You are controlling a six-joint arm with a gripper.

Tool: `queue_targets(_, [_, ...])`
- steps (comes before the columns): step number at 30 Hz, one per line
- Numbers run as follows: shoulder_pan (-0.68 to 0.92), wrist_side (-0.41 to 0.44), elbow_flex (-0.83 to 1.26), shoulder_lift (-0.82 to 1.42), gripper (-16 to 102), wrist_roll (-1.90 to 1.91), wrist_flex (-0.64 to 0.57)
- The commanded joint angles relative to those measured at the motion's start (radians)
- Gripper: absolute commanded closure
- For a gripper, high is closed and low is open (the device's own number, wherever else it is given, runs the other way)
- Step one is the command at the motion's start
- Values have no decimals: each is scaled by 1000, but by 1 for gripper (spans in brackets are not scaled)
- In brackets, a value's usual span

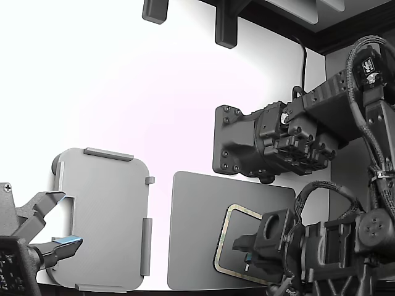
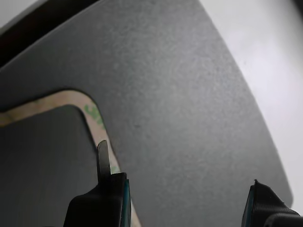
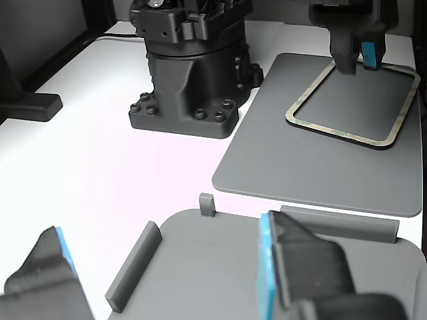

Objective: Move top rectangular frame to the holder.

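The top rectangular frame (image 3: 347, 100) is lying flat on the big dark grey mat (image 3: 293, 160), close to one end of it. The gripper (image 2: 184, 198) is hanging low over the frame's band (image 2: 94, 116). Its jaws are standing wide apart. One thin fingertip (image 2: 102, 158) is sitting right over the band, and the other finger (image 2: 265, 203) is out over bare mat. It is not holding anything.

The holder (image 1: 105, 219) is sitting on the white table (image 1: 154, 92), just beside the mat, on the exterior view's left. Nothing is lying in it. A second arm's open gripper (image 1: 46, 225) is reaching over the holder's edge and is covering part of it. A chunky black arm base (image 3: 190, 73) is standing on the table next to the mat, near the frame.
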Motion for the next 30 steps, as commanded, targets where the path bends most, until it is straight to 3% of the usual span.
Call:
queue_targets(1, [11, -3, -17, -3, -14, -11, -8])
queue_targets(13, [17, -54, 109, -25, -14, -64, -135])
queue_targets(22, [-20, -147, 120, -107, -14, -81, -149])
queue_targets(30, [-32, -158, 179, -121, -14, -94, -232])
